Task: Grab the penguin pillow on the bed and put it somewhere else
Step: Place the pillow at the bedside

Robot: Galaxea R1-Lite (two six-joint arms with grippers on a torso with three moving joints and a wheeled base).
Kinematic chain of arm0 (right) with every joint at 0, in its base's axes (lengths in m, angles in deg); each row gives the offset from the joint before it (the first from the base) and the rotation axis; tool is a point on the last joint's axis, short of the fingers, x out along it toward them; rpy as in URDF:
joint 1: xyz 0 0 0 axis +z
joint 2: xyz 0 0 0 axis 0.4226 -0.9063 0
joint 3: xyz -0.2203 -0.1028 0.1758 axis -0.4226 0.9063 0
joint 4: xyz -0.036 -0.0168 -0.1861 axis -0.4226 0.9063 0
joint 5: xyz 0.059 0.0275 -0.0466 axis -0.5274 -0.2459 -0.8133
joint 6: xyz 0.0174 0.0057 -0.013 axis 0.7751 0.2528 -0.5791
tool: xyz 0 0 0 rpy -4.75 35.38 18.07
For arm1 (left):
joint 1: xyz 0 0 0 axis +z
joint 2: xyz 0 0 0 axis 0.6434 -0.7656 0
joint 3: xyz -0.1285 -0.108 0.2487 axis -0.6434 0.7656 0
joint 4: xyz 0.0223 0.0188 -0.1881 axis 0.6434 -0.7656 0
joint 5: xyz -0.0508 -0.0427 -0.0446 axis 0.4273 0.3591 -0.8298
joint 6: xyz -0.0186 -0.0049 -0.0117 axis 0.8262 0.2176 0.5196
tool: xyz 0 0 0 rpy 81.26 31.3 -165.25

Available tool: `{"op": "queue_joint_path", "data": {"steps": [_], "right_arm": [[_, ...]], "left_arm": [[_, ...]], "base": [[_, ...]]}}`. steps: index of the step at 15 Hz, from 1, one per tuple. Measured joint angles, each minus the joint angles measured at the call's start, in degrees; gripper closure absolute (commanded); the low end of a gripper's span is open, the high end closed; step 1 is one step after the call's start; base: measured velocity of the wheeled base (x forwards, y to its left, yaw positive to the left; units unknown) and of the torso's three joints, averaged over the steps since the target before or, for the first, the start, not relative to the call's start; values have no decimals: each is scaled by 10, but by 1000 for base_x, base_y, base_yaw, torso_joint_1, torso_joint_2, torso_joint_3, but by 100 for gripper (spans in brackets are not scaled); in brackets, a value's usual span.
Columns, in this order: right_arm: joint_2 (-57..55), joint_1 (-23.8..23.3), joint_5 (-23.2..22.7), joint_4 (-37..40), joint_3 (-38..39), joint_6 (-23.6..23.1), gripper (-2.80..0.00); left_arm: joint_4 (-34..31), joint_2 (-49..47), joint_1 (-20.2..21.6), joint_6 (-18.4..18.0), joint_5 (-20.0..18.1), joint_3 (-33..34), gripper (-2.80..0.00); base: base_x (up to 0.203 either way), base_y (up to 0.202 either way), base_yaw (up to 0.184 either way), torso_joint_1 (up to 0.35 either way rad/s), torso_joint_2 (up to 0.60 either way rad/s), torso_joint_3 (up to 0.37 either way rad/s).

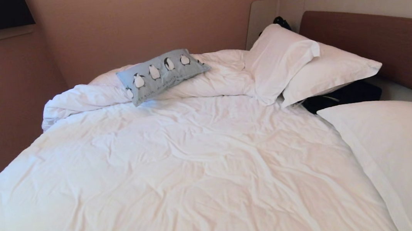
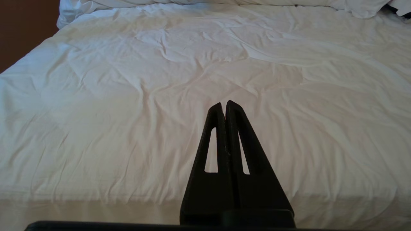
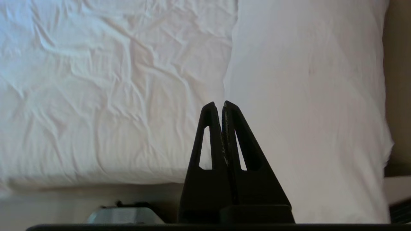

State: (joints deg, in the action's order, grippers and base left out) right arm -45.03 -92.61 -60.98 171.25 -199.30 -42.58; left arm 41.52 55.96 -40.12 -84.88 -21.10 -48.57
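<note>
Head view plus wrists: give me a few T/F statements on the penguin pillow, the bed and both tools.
1. The penguin pillow lies on the bunched duvet at the far side of the bed. True.
2. The right tool is shut on the penguin pillow. False: it is shut on nothing, over the white bedding.
3. The left tool is shut. True.
4. Both arms show in the head view. False: neither does.
5. The white pillows lie by the headboard. True.

Soft warm pinkish light, gentle crease shadows on the bed point(image 1: 180, 165), head view edges curved
</note>
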Motion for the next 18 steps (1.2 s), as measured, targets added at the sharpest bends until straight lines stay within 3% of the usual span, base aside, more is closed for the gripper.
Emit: {"op": "queue_joint_path", "data": {"steps": [5, 8, 14, 18], "right_arm": [[5, 9, 44, -115, 1, 217, 0], [13, 37, 89, -195, 1, 331, 0], [29, 209, 233, -292, 0, 512, 0], [36, 294, 340, -316, 14, 594, 0]], "left_arm": [[0, 0, 0, 0, 0, 0, 0], [0, 0, 0, 0, 0, 0, 0], [0, 0, 0, 0, 0, 0, 0], [0, 0, 0, 0, 0, 0, 0]], "base": [[0, 0, 0, 0, 0, 0], [0, 0, 0, 0, 0, 0], [0, 0, 0, 0, 0, 0], [0, 0, 0, 0, 0, 0]]}}
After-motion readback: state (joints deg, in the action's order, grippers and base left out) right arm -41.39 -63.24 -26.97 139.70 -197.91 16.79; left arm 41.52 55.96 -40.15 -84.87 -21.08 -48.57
